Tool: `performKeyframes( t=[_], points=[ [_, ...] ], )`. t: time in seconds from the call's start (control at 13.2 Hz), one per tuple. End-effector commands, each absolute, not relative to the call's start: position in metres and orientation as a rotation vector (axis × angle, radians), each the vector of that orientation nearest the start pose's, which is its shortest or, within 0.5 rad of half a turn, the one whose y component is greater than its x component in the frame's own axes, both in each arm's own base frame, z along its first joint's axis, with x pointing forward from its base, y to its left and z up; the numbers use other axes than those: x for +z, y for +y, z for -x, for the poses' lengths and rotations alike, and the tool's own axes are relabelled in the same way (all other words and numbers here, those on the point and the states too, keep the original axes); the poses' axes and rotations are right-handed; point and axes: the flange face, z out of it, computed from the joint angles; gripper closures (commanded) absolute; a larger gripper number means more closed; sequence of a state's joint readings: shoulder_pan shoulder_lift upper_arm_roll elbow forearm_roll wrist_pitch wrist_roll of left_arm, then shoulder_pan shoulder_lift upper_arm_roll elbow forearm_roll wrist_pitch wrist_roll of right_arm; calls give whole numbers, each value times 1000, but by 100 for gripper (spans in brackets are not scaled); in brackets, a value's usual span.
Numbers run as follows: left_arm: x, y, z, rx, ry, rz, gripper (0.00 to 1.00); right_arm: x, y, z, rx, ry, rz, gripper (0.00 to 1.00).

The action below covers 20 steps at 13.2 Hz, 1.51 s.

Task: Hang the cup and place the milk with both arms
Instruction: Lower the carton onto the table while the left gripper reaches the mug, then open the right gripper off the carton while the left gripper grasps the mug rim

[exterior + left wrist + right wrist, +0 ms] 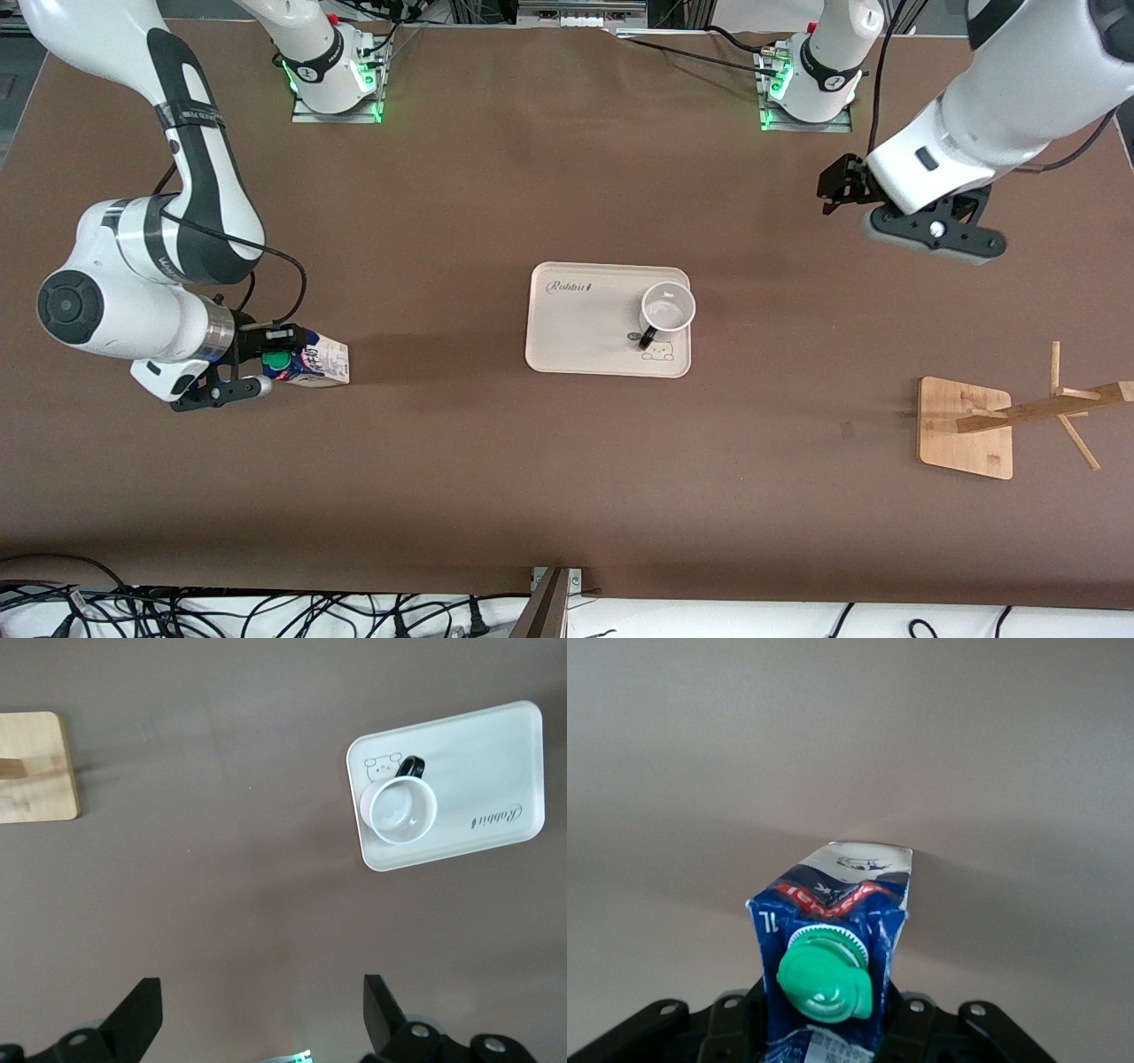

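The milk point(321, 362), a small blue and white carton with a green cap point(827, 979), is at the right arm's end of the table. My right gripper point(282, 361) is shut on it, one black finger on each side by the cap. I cannot tell whether the carton rests on the table. The cup point(666, 310), a white mug with a black handle, stands upright on the white tray point(567, 328) mid-table, at the tray's end toward the left arm. My left gripper point(837, 188) hangs open and empty in the air near its base, its fingers point(142, 1010) wide apart.
A wooden rack with a square bamboo base point(966, 427) and slanting pegs point(1063, 403) stands toward the left arm's end, nearer the front camera than the tray. The table's front edge carries cables point(177, 611) and a bracket.
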<state>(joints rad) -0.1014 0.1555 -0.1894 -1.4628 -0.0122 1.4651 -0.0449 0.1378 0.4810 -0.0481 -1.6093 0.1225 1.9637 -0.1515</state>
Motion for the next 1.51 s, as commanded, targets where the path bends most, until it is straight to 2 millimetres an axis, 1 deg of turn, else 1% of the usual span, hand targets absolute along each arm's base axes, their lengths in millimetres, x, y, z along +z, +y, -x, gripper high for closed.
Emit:
performKeyframes(
  t=[0.0, 0.08, 0.15, 0.23, 0.3, 0.38, 0.45, 0.61, 0.68, 0.76, 0.83, 0.91, 0.98, 1.06, 1.14, 1.21, 1.29, 1.36, 1.44],
  points=[
    [559, -177, -579, 306, 477, 3121, 0, 347, 69, -651, 162, -294, 3016, 59],
    [552, -192, -582, 280, 502, 3124, 0, 347, 69, -651, 155, -293, 3017, 52],
    [536, -206, -588, 251, 532, 3128, 0, 345, 69, -652, 157, -289, 3017, 41],
    [516, -228, -591, 255, 574, 3123, 0, 345, 68, -652, 157, -287, 3017, 27],
    [502, -250, -591, 258, 615, 3118, 0, 344, 67, -653, 157, -285, 3017, 6],
    [485, -269, -590, 275, 655, 3114, 0, 345, 66, -653, 155, -284, 3018, 0],
    [462, -289, -590, 305, 691, 3112, 0, 346, 66, -654, 150, -284, 3019, 0],
    [429, -319, -586, 326, 683, 3095, 0, 349, 65, -655, 141, -289, 3021, 0],
    [416, -327, -583, 356, 671, 3085, 0, 349, 60, -657, 138, -279, 3023, 0],
    [403, -329, -583, 384, 664, 3079, 0, 354, 52, -660, 120, -258, 3023, 0],
    [387, -332, -582, 415, 668, 3071, 0, 363, 49, -666, 93, -265, 3029, 0],
    [372, -337, -581, 421, 677, 3069, 0, 373, 51, -672, 63, -269, 3031, 0],
    [362, -344, -575, 413, 695, 3067, 0, 386, 53, -677, 36, -273, 3033, 0],
    [349, -356, -565, 411, 722, 3055, 0, 392, 51, -678, 42, -252, 3026, 0],
    [334, -361, -558, 400, 735, 3054, 0, 400, 52, -680, 19, -251, 3027, 0],
    [318, -363, -554, 365, 737, 3066, 0, 413, 52, -679, -9, -256, 3030, 0],
    [305, -373, -542, 327, 771, 3068, 0, 435, 52, -675, -52, -266, 3036, 0],
    [295, -381, -534, 314, 794, 3065, 0, 451, 52, -668, -38, -265, 3035, 0],
    [283, -383, -528, 300, 809, 3060, 0, 471, 52, -660, -31, -256, 3032, 0]
  ],
)
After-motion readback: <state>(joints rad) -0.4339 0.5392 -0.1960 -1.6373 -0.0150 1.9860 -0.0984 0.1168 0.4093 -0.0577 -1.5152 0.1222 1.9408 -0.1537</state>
